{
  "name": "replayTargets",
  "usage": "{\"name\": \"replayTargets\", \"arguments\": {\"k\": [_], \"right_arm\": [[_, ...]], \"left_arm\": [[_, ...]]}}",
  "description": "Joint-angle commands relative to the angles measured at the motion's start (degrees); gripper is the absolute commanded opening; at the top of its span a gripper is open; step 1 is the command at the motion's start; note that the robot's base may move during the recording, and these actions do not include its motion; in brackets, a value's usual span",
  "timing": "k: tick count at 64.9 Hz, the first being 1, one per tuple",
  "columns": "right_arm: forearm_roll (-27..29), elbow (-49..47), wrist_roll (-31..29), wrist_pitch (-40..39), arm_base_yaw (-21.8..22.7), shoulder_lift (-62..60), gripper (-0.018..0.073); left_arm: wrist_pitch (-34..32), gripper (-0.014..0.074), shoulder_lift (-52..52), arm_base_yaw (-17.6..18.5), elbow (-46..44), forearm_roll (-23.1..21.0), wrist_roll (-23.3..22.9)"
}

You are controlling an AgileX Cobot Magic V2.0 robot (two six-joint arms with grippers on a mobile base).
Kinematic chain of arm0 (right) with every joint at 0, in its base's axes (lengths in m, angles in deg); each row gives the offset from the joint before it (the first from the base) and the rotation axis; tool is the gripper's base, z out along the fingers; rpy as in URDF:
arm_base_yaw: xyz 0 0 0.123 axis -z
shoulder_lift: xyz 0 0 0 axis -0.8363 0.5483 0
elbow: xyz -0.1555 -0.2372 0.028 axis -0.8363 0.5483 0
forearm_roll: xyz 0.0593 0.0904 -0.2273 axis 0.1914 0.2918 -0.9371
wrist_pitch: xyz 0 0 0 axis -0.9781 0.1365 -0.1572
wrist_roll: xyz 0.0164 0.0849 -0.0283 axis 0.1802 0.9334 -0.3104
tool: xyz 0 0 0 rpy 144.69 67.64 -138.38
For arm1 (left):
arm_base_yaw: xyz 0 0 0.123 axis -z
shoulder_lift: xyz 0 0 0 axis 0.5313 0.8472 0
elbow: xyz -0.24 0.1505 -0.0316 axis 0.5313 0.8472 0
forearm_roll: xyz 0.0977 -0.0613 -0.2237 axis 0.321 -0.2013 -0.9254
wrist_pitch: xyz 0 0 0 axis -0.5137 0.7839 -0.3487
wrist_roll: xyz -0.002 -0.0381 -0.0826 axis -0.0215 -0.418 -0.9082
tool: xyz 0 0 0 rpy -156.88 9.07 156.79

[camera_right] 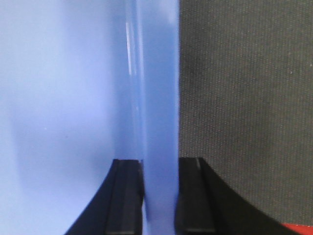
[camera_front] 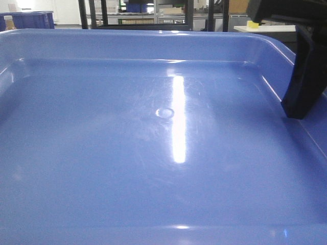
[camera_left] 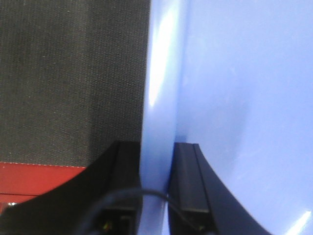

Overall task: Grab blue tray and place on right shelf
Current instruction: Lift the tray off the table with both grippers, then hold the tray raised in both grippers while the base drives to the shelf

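The glossy blue tray [camera_front: 153, 153] fills almost the whole front view, held up close to the camera. In the left wrist view my left gripper [camera_left: 157, 196] is shut on the tray's left rim [camera_left: 159, 98], one black finger on each side of it. Seen from the right wrist, my right gripper [camera_right: 160, 196] is shut on the right rim [camera_right: 156, 98] the same way. A black finger [camera_front: 305, 76] of the right gripper shows inside the tray wall at the front view's right edge. The right shelf cannot be made out.
Dark woven carpet [camera_left: 68, 73] lies below the tray, with a red strip [camera_left: 39, 178] at the left wrist view's lower left. Beyond the tray's far rim stand dark rack uprights [camera_front: 94, 13], a dark blue bin [camera_front: 30, 19] at the far left and a white table [camera_front: 265, 29].
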State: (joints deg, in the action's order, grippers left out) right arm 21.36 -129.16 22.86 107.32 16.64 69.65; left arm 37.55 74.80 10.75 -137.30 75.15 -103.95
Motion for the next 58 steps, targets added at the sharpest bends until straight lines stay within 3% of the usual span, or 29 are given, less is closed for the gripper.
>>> {"name": "replayTargets", "arguments": {"k": [1, 58], "right_arm": [[-1.38, -1.53, 0.40, -0.91, 0.07, -1.56, 0.0057], [-1.38, -1.53, 0.40, -0.91, 0.07, -1.51, 0.0057]], "left_arm": [[-1.13, -0.0010, -1.09, 0.39, -1.30, 1.85, -1.98], [-1.13, -0.0010, -1.09, 0.39, -1.30, 1.74, -1.98]]}}
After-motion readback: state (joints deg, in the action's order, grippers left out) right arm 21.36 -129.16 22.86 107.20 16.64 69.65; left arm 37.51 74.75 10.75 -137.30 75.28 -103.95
